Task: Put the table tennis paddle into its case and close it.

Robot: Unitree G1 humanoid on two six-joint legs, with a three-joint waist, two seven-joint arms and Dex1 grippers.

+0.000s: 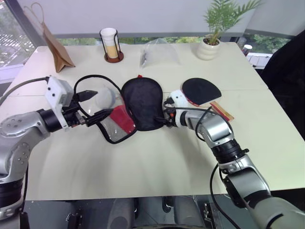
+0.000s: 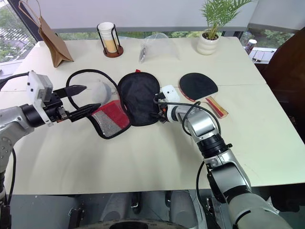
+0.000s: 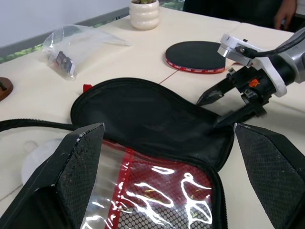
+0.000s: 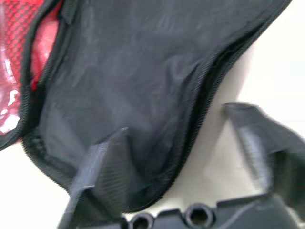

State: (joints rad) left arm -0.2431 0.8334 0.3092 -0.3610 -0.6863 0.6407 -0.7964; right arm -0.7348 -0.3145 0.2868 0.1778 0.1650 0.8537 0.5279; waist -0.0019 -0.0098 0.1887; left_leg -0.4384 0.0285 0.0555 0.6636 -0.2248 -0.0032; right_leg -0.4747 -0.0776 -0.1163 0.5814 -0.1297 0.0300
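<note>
The case (image 1: 141,102) lies unzipped and spread open at the table's middle, its black half up and its red mesh half (image 1: 119,121) folded out to the left. The table tennis paddle (image 1: 201,90) rests flat to the case's right, black face up, with its handle (image 1: 222,111) pointing towards me. My right gripper (image 1: 165,114) is at the case's right edge. One finger (image 4: 102,167) lies on the black fabric, the other (image 4: 257,138) over the table, with the zip edge between them. My left gripper (image 1: 104,102) hovers open above the mesh half, holding nothing.
A whitish round thing (image 1: 106,98) sits by the left gripper inside a black loop (image 1: 93,76). Along the far edge stand a paper bag (image 1: 57,45), a cup in a holder (image 1: 110,45), a clear plastic bag (image 1: 159,52) and a potted plant (image 1: 209,45). A person's hand (image 3: 286,14) shows beyond the table.
</note>
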